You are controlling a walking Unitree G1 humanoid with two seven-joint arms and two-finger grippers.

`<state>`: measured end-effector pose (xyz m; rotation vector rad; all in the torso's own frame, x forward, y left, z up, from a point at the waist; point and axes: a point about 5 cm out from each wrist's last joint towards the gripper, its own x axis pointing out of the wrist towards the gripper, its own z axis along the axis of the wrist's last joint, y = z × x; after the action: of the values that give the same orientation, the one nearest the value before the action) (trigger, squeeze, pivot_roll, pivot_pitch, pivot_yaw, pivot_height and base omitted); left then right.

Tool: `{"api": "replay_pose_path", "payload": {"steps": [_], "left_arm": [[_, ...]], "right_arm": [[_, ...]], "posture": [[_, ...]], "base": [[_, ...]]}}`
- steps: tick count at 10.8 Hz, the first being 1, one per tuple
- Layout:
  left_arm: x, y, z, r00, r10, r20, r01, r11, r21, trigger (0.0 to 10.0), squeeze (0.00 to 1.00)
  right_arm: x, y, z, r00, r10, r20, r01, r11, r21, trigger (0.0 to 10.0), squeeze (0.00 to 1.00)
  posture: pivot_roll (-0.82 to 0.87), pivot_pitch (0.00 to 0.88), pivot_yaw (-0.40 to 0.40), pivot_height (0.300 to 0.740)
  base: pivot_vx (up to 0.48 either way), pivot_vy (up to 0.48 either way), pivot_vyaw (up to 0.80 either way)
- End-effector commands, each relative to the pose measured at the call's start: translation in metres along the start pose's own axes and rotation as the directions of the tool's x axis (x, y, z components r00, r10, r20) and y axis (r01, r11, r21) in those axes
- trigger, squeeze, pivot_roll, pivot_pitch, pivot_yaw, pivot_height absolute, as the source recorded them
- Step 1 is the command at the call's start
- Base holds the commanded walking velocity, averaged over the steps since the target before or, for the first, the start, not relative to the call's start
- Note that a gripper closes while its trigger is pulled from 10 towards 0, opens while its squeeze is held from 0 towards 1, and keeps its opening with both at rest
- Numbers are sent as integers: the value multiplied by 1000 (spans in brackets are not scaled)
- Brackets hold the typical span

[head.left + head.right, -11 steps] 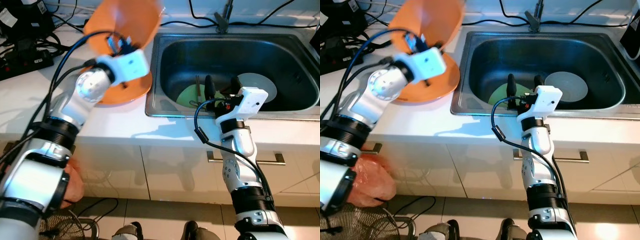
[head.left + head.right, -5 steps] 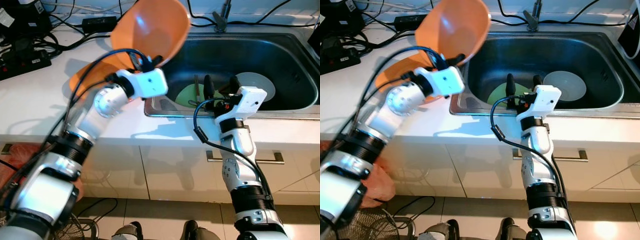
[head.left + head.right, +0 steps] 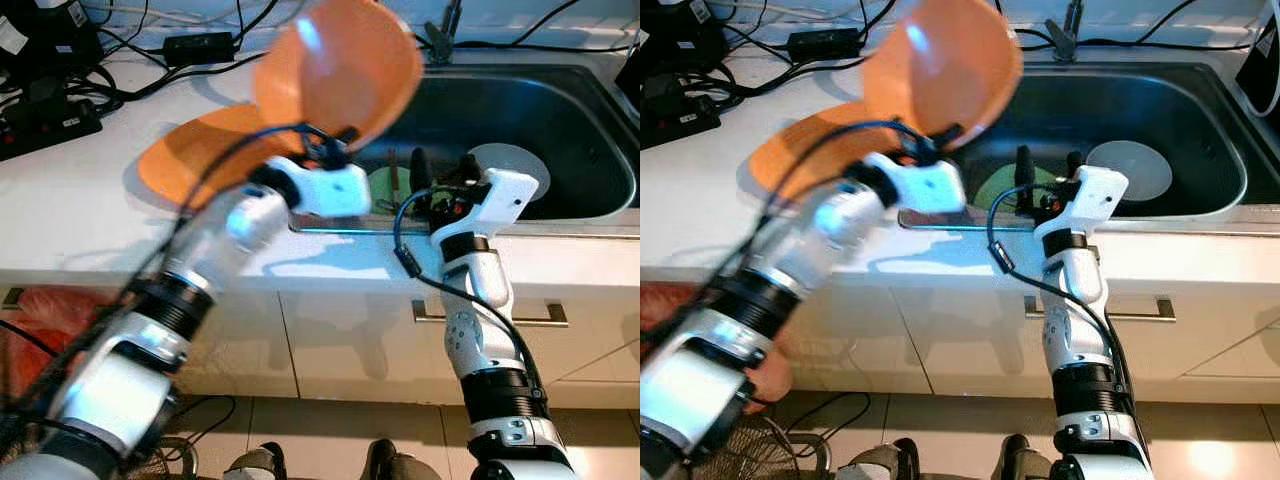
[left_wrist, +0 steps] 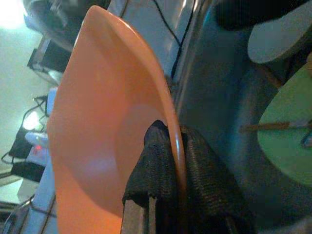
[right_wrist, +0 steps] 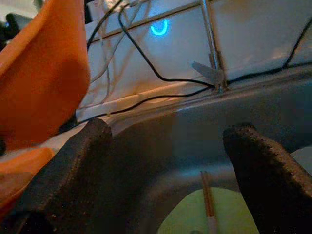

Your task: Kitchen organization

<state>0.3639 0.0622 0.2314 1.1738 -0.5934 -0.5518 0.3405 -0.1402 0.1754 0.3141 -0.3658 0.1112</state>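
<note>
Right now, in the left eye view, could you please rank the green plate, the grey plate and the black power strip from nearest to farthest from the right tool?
1. Green plate: in the sink, just beside the right tool.
2. Grey plate: in the sink, on the tool's right.
3. Black power strip: far left on the counter.

White counter (image 3: 70, 190): orange plate (image 3: 200, 150), black cables (image 3: 150, 50), possibly power strip (image 3: 45, 118).

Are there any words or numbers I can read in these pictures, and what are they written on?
No words or numbers can be read here.
White labels on the black boxes at the counter's back left corner: too small and blurred to read.
Blue light reflected in the wall behind the sink: a curved mark, not a letter I can be sure of.
</note>
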Motion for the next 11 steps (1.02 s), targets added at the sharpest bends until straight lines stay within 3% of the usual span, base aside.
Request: {"api": "replay_pose_path", "payload": {"steps": [1,5,6,9,11], "left_arm": [[1,4,7,999,38,25,-38,999,20,10000,0],[4,2,6,998,66,0,-66,998,13,10000,0],[4,0,6,998,66,-6,-66,998,18,10000,0],[6,-5,7,999,46,-13,-45,999,26,10000,0],[6,-9,7,999,37,-17,-37,999,21,10000,0]], "right_arm": [[-2,-6,-3,998,-49,-32,51,997,57,10000,0],[8,-8,19,997,-73,-8,73,983,165,10000,0],[12,-1,29,998,-54,-11,55,967,249,10000,0],[21,15,56,1000,-3,19,-4,928,373,10000,0],[22,21,65,999,25,24,-33,914,405,10000,0]], "posture": [[155,152,64,740],[156,156,59,740],[152,156,58,740],[144,152,55,740],[141,147,55,740]], "base": [[0,0,0],[0,0,0],[0,0,0],[0,0,0],[0,0,0]]}}
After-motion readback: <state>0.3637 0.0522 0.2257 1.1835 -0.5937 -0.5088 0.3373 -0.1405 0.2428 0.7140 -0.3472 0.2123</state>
